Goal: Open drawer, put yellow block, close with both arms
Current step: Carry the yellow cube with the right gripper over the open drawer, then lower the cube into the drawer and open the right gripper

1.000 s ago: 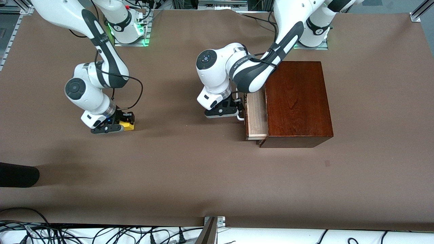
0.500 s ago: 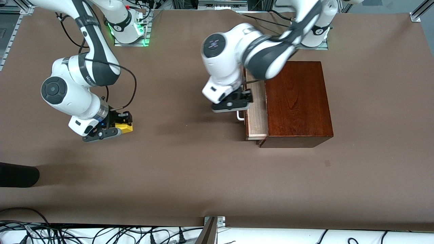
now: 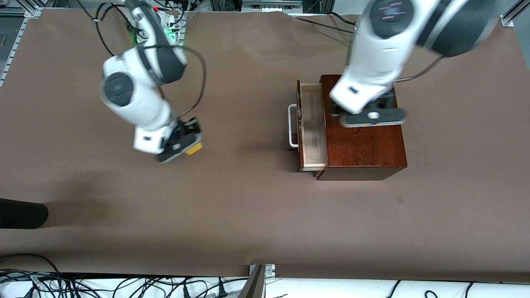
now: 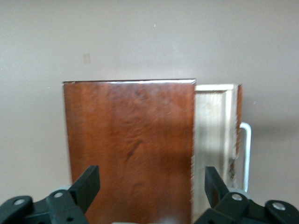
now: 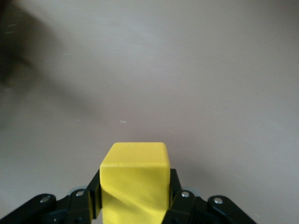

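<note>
Right arm reaching down from its base at the top of the front view, elbow bent, wrist tilted toward the middle of the table. Right gripper [image 3: 182, 145] up in the air over bare brown tabletop, fingers [image 5: 86, 205] clamped on the yellow block [image 3: 193, 148], the cube sticking out past the fingertips; in the right wrist view the yellow block [image 5: 135, 184] fills the gap between both black fingers, nothing but table below.

Left arm raised high, blurred, forearm angled down from the top corner at its own end of the table. Left gripper [image 3: 372, 117] hanging over the top of the dark reddish-brown wooden box [image 3: 364, 140], touching nothing. Fingers [image 4: 86, 184] spread wide in the left wrist view, empty, with the box lid between them.

Drawer [image 3: 312, 128] pulled partway out of the box toward the right arm's end of the table, pale wood inside, nothing in it. White U-shaped handle [image 3: 292, 126] on its dark front, free of both grippers.

Brown paper-covered table [image 3: 248, 207], slightly creased. Tangle of black cables [image 3: 124, 287] along the edge nearest the front camera, a metal bracket [image 3: 261, 275] at mid-edge. Dark rounded object [image 3: 20, 213] at the frame's edge near the right arm's end. Green light at the right arm's base [image 3: 167, 35].
</note>
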Robot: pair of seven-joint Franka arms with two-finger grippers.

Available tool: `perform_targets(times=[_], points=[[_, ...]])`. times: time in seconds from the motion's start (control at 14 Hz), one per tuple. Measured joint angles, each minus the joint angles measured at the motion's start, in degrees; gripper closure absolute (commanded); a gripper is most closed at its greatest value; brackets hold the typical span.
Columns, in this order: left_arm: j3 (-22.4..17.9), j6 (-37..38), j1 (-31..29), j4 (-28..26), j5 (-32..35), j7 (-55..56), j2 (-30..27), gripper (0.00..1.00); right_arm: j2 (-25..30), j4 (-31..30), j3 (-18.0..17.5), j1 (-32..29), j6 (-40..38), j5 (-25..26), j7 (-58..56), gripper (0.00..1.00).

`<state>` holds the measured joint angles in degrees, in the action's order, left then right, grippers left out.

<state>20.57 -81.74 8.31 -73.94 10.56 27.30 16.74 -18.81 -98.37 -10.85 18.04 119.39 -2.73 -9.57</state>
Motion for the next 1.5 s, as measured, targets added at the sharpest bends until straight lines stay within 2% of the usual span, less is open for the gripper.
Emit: perform_targets(times=[0.29,0.36,0.5,0.64,0.79,0.93,1.21,1.5], points=[[-0.50,1.05,-15.19,-0.23,-7.79,-20.23,-1.95,0.00,-1.77,5.76,-0.22,12.54,-0.08,2.66,0.13,1.00],[-1.31,1.02,-17.15,-0.44,-8.86,-23.30,-2.18,0.00,-2.98,7.27,-0.27,15.56,-0.07,4.32,0.12,1.00],[-5.21,-0.36,-16.23,-3.32,-9.34,-25.84,-4.56,0.00,-7.47,12.67,-0.22,22.23,-0.03,8.55,0.21,1.00],[-10.63,-4.49,-11.94,-9.77,-9.35,-25.97,-9.54,0.00,-13.26,19.98,-0.03,27.57,-0.12,11.36,0.40,1.00],[-14.34,-8.50,-9.48,-16.04,-9.35,-25.97,-14.36,0.00,-18.63,26.98,0.17,30.82,-0.41,12.93,0.33,1.00],[-16.73,-9.96,-8.57,-19.28,-9.35,-25.96,-16.72,0.00,-21.77,31.28,0.30,32.84,-0.68,14.24,0.06,1.00],[-18.12,-10.69,-8.31,-22.41,-9.35,-25.88,-17.28,0.00,-23.79,33.29,0.36,34.95,-0.82,17.96,-3.57,1.00],[-18.16,-10.94,-8.23,-22.46,-9.35,-25.91,-17.49,0.00,-24.62,33.31,0.39,35.57,-0.74,18.74,-9.59,1.00]])
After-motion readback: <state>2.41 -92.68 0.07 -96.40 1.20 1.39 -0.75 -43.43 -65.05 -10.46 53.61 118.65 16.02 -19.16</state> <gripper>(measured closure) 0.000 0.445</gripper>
